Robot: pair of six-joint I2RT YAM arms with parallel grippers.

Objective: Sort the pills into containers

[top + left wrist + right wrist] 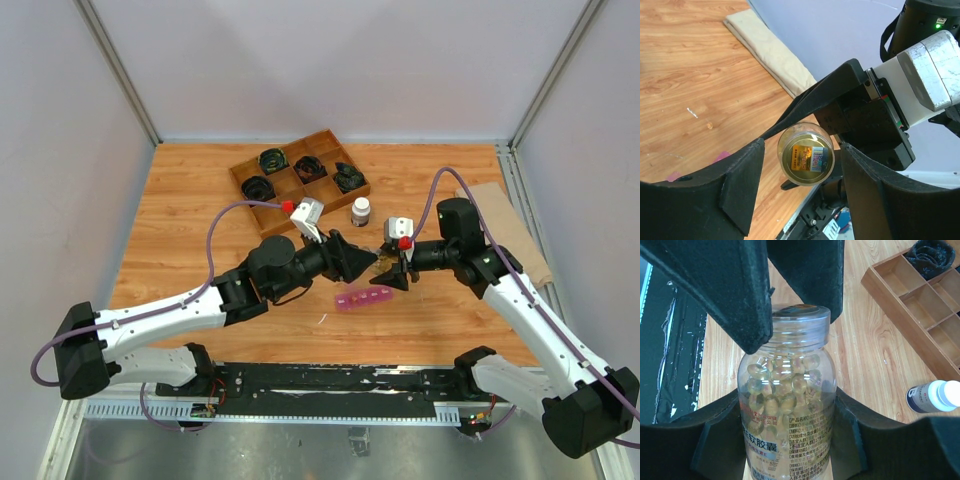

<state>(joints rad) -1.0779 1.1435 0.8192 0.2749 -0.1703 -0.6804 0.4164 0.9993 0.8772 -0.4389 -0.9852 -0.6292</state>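
My right gripper (398,270) is shut on a small clear glass jar (785,405) full of tan-yellowish pills (782,385), and holds it well above the table. The jar's clear lid (800,315) is on. My left gripper (378,262) faces the jar end-on. Its two black fingers (742,175) stand either side of the lid (806,154) with a gap on each side, open. The pink strip of containers (365,297) lies on the table just in front of both grippers. One tiny tan pellet (710,125) lies loose on the wood.
A brown wooden divided tray (300,170) with black coiled items stands at the back. A white-capped bottle (360,211) stands behind the grippers and also shows in the right wrist view (935,396). A beige pad (505,225) lies along the right edge.
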